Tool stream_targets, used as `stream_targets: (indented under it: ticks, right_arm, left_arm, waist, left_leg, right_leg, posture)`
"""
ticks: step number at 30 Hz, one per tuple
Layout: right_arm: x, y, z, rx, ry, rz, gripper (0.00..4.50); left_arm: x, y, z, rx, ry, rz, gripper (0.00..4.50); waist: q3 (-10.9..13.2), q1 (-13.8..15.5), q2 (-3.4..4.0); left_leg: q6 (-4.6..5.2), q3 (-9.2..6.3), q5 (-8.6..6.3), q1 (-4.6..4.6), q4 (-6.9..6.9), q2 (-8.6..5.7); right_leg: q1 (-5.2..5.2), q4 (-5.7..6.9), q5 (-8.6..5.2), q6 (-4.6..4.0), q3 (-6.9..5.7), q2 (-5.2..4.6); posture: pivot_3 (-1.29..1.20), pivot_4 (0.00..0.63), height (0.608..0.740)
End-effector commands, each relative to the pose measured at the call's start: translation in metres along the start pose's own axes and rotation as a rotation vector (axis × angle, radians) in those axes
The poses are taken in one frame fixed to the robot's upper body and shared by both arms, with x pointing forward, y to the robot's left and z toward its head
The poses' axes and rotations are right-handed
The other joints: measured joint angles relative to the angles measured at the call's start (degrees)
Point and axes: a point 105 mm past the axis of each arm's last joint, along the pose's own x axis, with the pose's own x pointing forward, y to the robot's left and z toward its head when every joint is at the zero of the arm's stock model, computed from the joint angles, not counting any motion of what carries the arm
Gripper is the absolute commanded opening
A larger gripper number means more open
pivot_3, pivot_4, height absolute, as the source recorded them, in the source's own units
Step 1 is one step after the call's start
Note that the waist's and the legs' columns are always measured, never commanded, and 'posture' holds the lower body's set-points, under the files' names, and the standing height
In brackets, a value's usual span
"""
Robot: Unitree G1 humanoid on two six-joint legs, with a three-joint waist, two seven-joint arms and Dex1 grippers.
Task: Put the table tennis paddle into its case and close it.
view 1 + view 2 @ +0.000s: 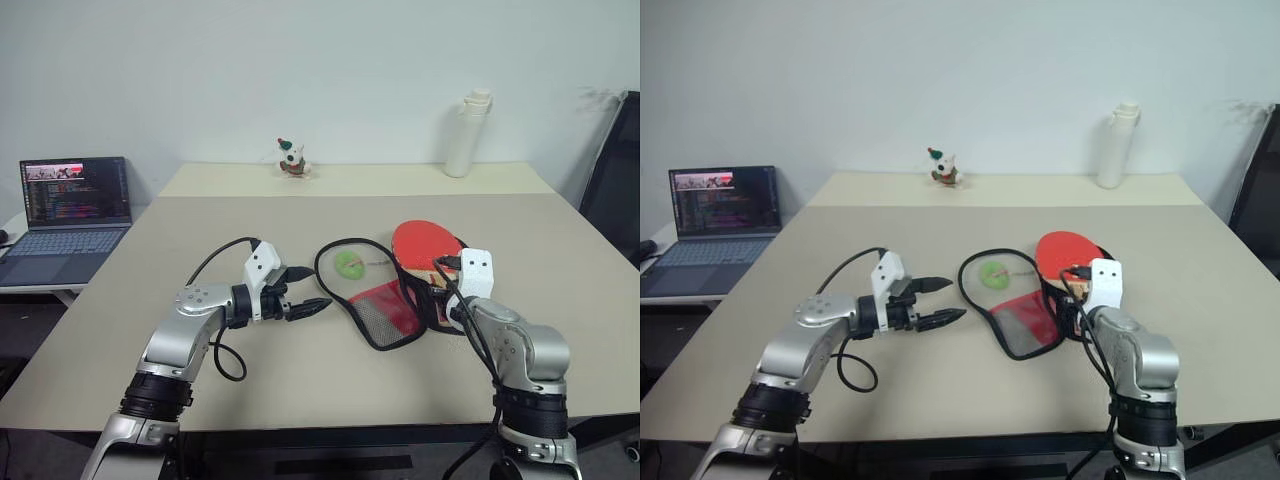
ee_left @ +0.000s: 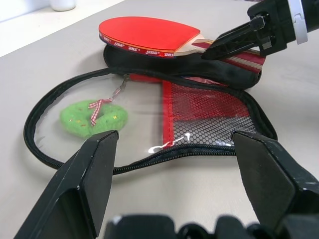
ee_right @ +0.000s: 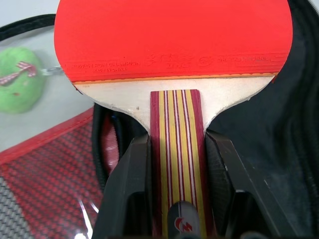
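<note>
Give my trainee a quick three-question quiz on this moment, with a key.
1. True or false: the right gripper is shut on the table tennis paddle by its handle.
2. How does the left gripper stand: A open and empty, B shut on the case, C holding the green charm?
3. What lies directly under the paddle's blade?

Key: 1 true; 2 A; 3 the black half of the opened case.

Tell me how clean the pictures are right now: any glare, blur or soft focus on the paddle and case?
Left wrist view: small white glare on the case's clear panel; the left pincer's near fingers look soft. Right wrist view: paddle face evenly lit, print faint but visible; right pincer fingers soft along the handle. Head views: even light, no strong shadows.
</note>
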Motion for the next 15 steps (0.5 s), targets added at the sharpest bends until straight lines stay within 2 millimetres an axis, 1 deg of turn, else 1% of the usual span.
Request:
stream_targets:
  ticks: [1,7,15]
  right_arm:
    - [-0.001,-0.003,0.012,-0.025,-0.069,-0.009,1.08]
    - [0.005,-0.006,0.001,-0.048,-0.034,-0.022,1.07]
    - [0.009,-0.011,0.003,-0.047,-0.05,-0.056,1.07]
  left_arm:
    - [-0.001,-0.002,0.014,0.054,-0.031,-0.006,3.96]
    - [-0.001,-0.001,0.012,0.054,-0.03,-0.004,3.96]
    - [-0.002,-0.001,0.011,0.05,-0.03,-0.002,3.96]
  waist:
    - [0.0,-0.06,0.0]
    - [0.0,-0.09,0.0]
    - [0.0,-0.09,0.0]
  left_leg:
    - [0.0,0.0,0.0,0.01,0.0,0.0]
    - [0.0,0.02,0.0,0.01,0.0,0.0]
    - [0.0,0.01,0.0,0.01,0.0,0.0]
  right_leg:
    - [0.0,0.0,0.0,0.0,0.0,0.01]
    - [0.0,-0.01,0.0,0.0,0.02,0.01]
    - [0.01,0.0,0.0,0.0,0.01,0.01]
  posture:
    - [0.0,0.15,0.74]
    - [0.0,0.15,0.74]
    - [0.0,0.15,0.74]
